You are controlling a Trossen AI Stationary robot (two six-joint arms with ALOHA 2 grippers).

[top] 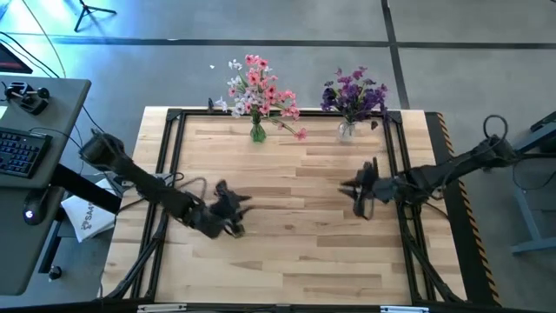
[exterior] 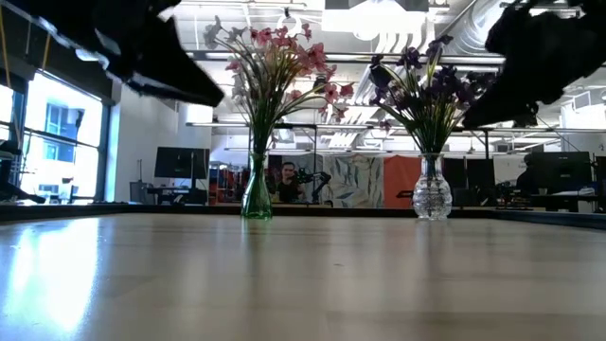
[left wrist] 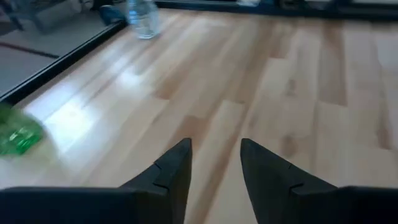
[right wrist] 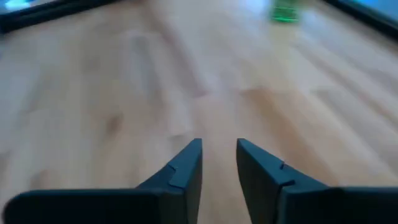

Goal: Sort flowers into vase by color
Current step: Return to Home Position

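At the table's far edge a green vase [top: 258,132] [exterior: 257,194] holds pink and white flowers [top: 259,87] [exterior: 275,57]. One pink sprig [top: 295,131] droops low toward the table on its right. A clear glass vase [top: 347,130] [exterior: 432,194] to the right holds purple flowers [top: 354,91] [exterior: 426,80]. My left gripper [top: 246,202] [left wrist: 214,155] hovers over the middle left of the table, open, with nothing between its fingers. My right gripper [top: 345,185] [right wrist: 219,155] hovers at the middle right, open with a narrower gap, also holding nothing. Both are well short of the vases.
A black frame rail [top: 174,117] runs around the wooden table [top: 295,243], whose middle and near part lie bare. A desk with a keyboard [top: 22,148] stands off the left side. A person [exterior: 287,180] sits in the room beyond the far edge.
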